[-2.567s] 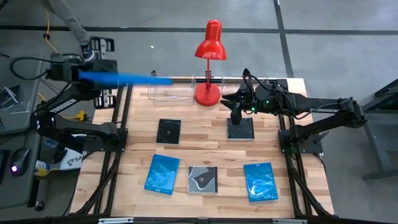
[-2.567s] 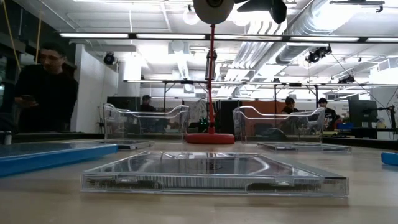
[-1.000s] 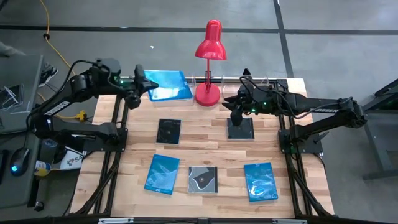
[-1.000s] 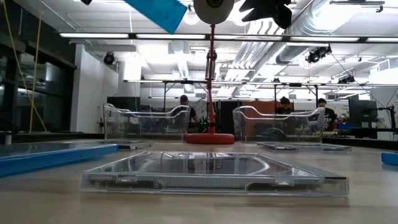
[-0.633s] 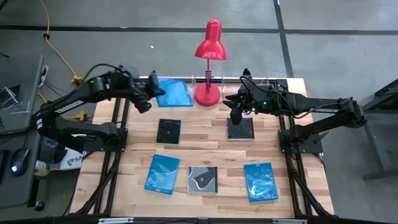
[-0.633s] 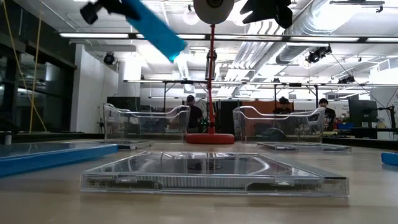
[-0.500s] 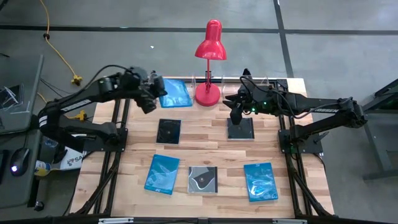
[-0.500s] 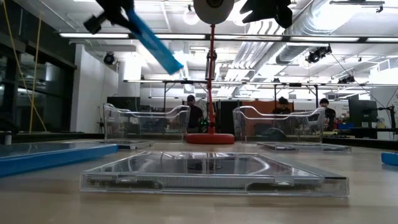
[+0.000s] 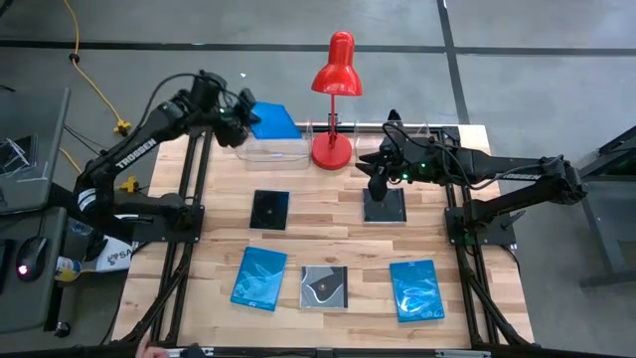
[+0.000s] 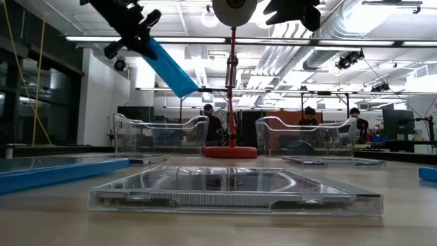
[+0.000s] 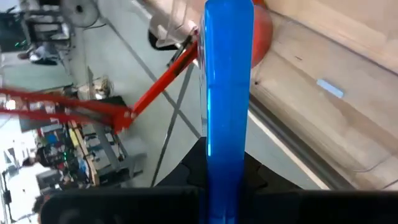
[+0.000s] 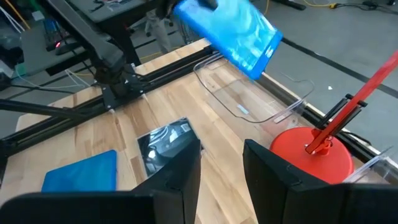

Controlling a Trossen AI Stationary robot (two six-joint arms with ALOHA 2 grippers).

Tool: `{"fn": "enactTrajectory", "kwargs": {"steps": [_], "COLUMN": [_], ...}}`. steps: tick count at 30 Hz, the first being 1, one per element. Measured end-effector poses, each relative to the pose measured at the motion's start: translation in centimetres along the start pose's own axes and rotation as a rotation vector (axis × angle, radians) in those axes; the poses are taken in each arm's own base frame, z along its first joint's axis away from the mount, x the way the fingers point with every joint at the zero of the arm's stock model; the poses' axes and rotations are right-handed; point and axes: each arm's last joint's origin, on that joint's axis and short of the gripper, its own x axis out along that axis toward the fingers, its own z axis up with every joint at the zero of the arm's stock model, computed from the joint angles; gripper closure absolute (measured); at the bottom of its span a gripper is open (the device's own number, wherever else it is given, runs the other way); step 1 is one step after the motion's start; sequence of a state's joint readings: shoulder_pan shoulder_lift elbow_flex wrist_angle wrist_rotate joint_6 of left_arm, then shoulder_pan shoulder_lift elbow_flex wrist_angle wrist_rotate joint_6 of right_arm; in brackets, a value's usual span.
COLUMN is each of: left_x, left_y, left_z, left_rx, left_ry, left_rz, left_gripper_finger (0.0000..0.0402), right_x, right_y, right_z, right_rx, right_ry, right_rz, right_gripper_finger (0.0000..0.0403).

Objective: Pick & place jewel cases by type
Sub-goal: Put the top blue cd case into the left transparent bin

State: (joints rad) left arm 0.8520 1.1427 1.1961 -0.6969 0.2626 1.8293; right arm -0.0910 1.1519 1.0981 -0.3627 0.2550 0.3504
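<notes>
My left gripper (image 9: 241,121) is shut on a blue jewel case (image 9: 271,121), held in the air over the left clear tray (image 9: 274,151) at the table's far edge. In the low view the case (image 10: 167,66) slants down away from the gripper (image 10: 133,31). My right gripper (image 9: 378,185) hovers open over a dark jewel case (image 9: 385,207) lying flat, with nothing between its fingers (image 12: 186,180). Lying flat as well are a black case (image 9: 269,210), a blue case (image 9: 259,277), a grey case with a white swirl (image 9: 324,287) and a patterned blue case (image 9: 416,290). My left gripper pinches the blue case between its two fingers at one edge (image 11: 227,177), one finger on each flat face. The fingers come from the table's left, slanting down. The case sticks out ahead of them, tilted with its free end lower, clear of tray and table.
A red desk lamp (image 9: 335,99) stands at the far edge between the left clear tray and a second clear tray (image 9: 429,132). Its shade hangs over the middle. Bare wood shows between the cases. People stand in the room behind (image 10: 213,126).
My left gripper has swung round toward the table's far edge and come down over the left tray, staying shut on the blue case. The case has turned with it and now slants down toward the tray. My right gripper has kept still.
</notes>
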Motion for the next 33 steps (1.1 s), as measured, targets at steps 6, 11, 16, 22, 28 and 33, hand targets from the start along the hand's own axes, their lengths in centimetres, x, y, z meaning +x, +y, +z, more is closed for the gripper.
{"fn": "enactTrajectory", "kwargs": {"steps": [6,11,16,22,28,33], "left_x": [0.0,1.6,3.8,6.0,7.8,9.1], "left_y": [-1.0,-1.5,-2.1,-2.5,-3.2,-3.8], "left_z": [-2.4,-3.3,-4.0,-4.7,-5.4,-5.9], "left_rx": [-0.104,-0.14,-0.17,-0.139,-0.025,0.068], "left_ry": [-0.108,-0.157,-0.181,-0.203,-0.16,-0.144], "left_rz": [-0.003,-0.036,-0.102,-0.122,-0.186,-0.228], "left_gripper_finger": [0.0385,0.0385,0.0385,0.0385,0.0385,0.0385], "right_x": [0.0,0.0,0.0,0.0,0.0,0.0], "right_y": [0.0,0.0,0.0,0.0,0.0,0.0], "right_z": [0.0,-0.1,-0.1,-0.1,-0.1,-0.1], "right_rx": [-0.019,-0.021,-0.021,-0.02,-0.017,-0.014], "right_ry": [0.001,0.008,0.009,0.01,0.01,0.01], "right_rz": [0.0,-0.003,-0.003,-0.004,-0.004,-0.004], "right_gripper_finger": [0.0299,0.0299,0.0299,0.0299,0.0299,0.0299]}}
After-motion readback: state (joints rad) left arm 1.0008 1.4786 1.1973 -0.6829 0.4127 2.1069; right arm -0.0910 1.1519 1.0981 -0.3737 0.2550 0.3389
